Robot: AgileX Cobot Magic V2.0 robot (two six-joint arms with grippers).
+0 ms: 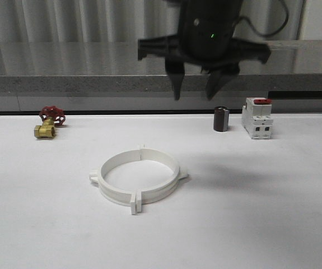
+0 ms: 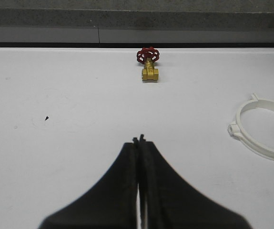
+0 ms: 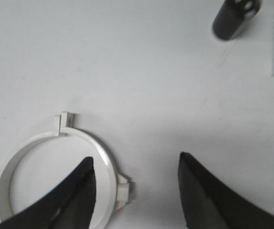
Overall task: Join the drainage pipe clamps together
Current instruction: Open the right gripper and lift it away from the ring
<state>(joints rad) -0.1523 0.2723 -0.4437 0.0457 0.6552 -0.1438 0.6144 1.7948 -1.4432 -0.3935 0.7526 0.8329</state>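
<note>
The two white drainage pipe clamps (image 1: 139,180) lie joined as one ring in the middle of the white table, tabs meeting at the front and back. The ring also shows in the right wrist view (image 3: 55,167) and at the edge of the left wrist view (image 2: 263,133). My right gripper (image 1: 197,89) hangs high above the table, behind and to the right of the ring, open with nothing between its fingers (image 3: 137,164). My left gripper (image 2: 139,139) is shut and empty, high over bare table to the left of the ring.
A brass valve with a red handwheel (image 1: 50,123) sits at the back left. A dark cylinder (image 1: 221,119) and a white breaker with a red switch (image 1: 257,117) stand at the back right. A grey ledge (image 1: 65,84) runs along the table's far edge.
</note>
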